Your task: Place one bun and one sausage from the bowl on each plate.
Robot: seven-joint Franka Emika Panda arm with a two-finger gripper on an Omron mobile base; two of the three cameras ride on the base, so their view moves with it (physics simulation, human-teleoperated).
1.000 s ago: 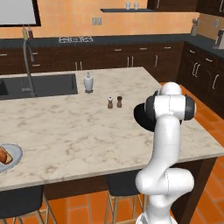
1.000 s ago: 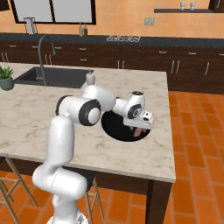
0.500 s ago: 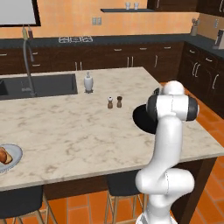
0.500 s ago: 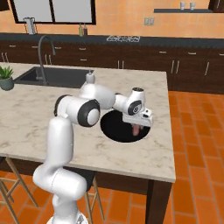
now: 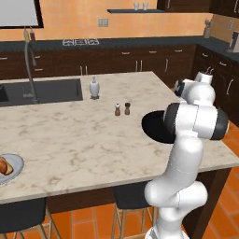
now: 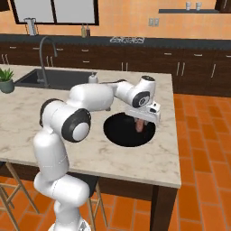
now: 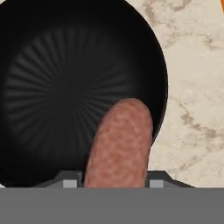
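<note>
The white arm rises from its base, bends at a dark elbow and reaches forward over the marble counter [image 6: 27,135], with the wrist turned so the hand points straight down. The gripper [image 6: 140,127] hangs just above the bowl [image 6: 118,131], over the half of the dish nearer the counter's right edge.

The hand is closed narrowly on the sausage [image 6: 140,125]. In the hand view the sausage [image 7: 119,146] stands up from between the two finger tips, which press against it on either side at its lower end; it fills the gap between them. In the right base view the sausage hangs below the hand, its lower end close over the bowl's floor; whether it touches the floor cannot be told.

The bowl [image 7: 48,87] lies directly beneath the hand, black and ribbed inside, and apart from the held sausage its visible inside is bare. The bowl [image 5: 154,128] sits near the counter's right end, partly hidden behind the arm in the left base view.

Far to the hand's left, at the counter's near edge, a pale plate [image 5: 14,169] holds a bun [image 5: 3,166]. A salt and pepper pair [image 5: 122,109] stands left of the hand, with a white soap bottle [image 5: 94,88] beyond, beside the sink [image 5: 44,91].
</note>
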